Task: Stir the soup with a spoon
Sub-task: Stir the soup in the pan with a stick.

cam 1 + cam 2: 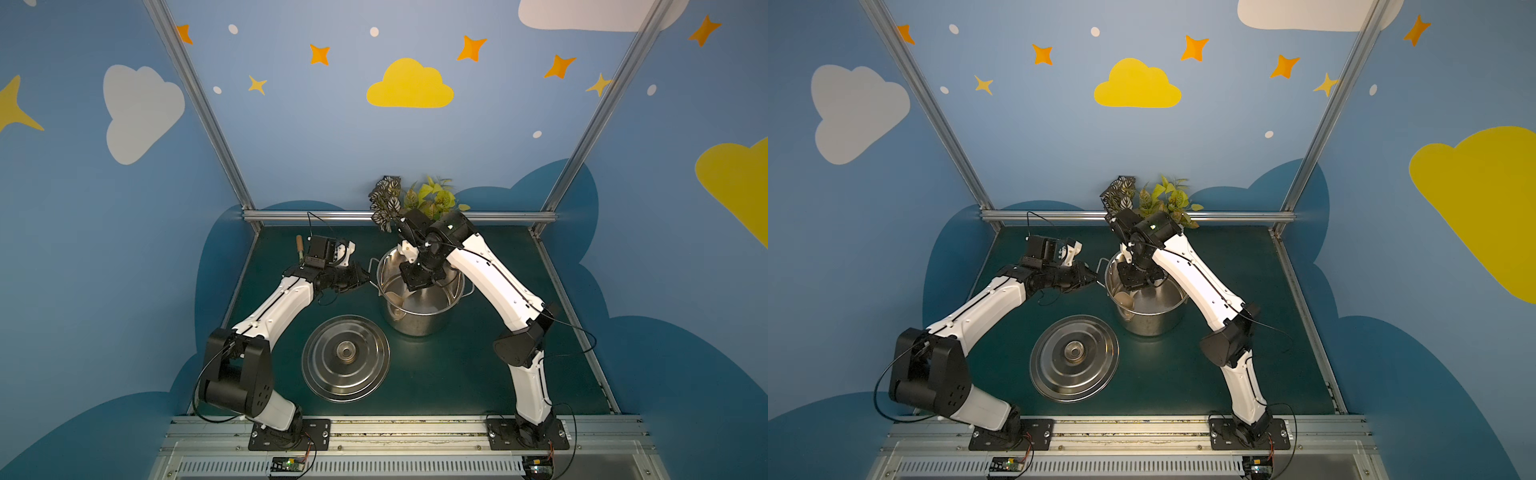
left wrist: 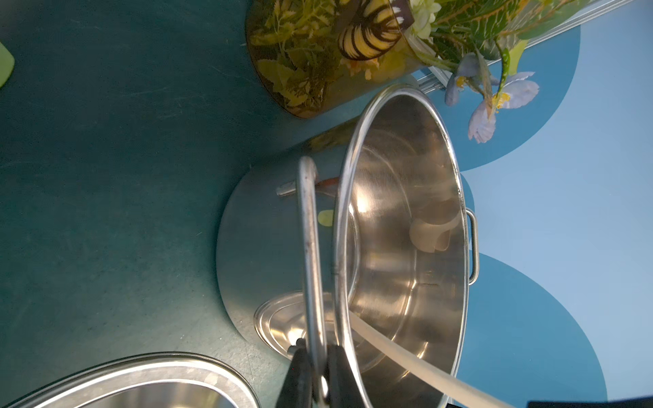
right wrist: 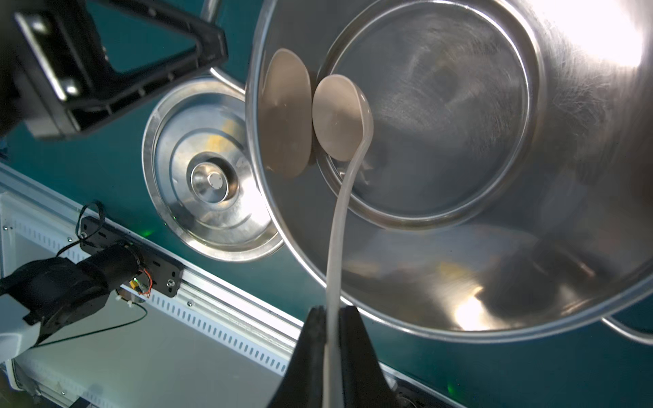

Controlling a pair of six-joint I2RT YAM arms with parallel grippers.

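A large steel pot (image 1: pixel 415 326) (image 1: pixel 1150 326) stands at the back middle of the green table. No soup shows; its inside (image 3: pixel 441 116) is bare shiny metal. My left gripper (image 2: pixel 316 353) (image 1: pixel 365 276) is shut on the pot's loop side handle (image 2: pixel 307 226). My right gripper (image 3: pixel 332 318) (image 1: pixel 417 280) hangs over the pot, shut on the thin handle of the cream spoon (image 3: pixel 335 229). The spoon's round bowl (image 3: pixel 339 120) (image 1: pixel 392 297) (image 1: pixel 1123 300) sits low against the pot's left wall, which mirrors it. In the left wrist view only the spoon's handle (image 2: pixel 406 356) shows.
The pot's steel lid (image 1: pixel 345 359) (image 1: pixel 1073 359) (image 3: pixel 208 183) lies knob up in front of the pot. A vase of artificial plants (image 1: pixel 415 199) (image 2: pixel 318 63) stands right behind the pot. A wooden-handled tool (image 1: pixel 299 245) lies behind my left wrist.
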